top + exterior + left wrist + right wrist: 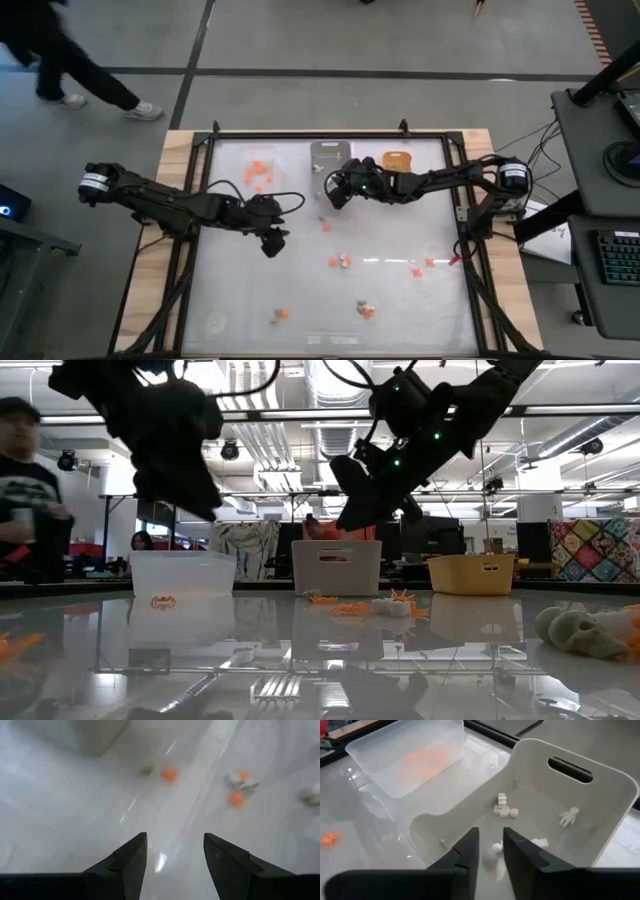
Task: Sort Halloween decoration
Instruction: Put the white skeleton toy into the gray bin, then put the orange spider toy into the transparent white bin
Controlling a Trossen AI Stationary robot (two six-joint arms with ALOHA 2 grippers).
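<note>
Tiny orange, white and tan trinkets lie scattered on the clear tabletop (342, 261) (236, 798). Orange ones sit in the clear tray (258, 172) (422, 760), white ones in the grey tray (330, 158) (502, 809). My right gripper (335, 196) (491, 837) hangs over the grey tray's near wall with its fingers a narrow gap apart. A blurred white trinket (490, 864) shows in that gap. My left gripper (270, 243) (175, 845) hovers open above bare table, near the middle, with trinkets ahead of it. My right gripper points down into the grey tray from its near side. The blurred white trinket (489, 866) shows between the two fingers, but I cannot tell whether either finger touches it.
An orange-yellow tray (397, 160) (470, 573) stands right of the grey one along the far edge. A grey skull-like trinket (580, 632) and orange ones (338, 605) lie near the front. A person (60, 60) walks beyond the table's far left; another person (25, 490) stands behind it.
</note>
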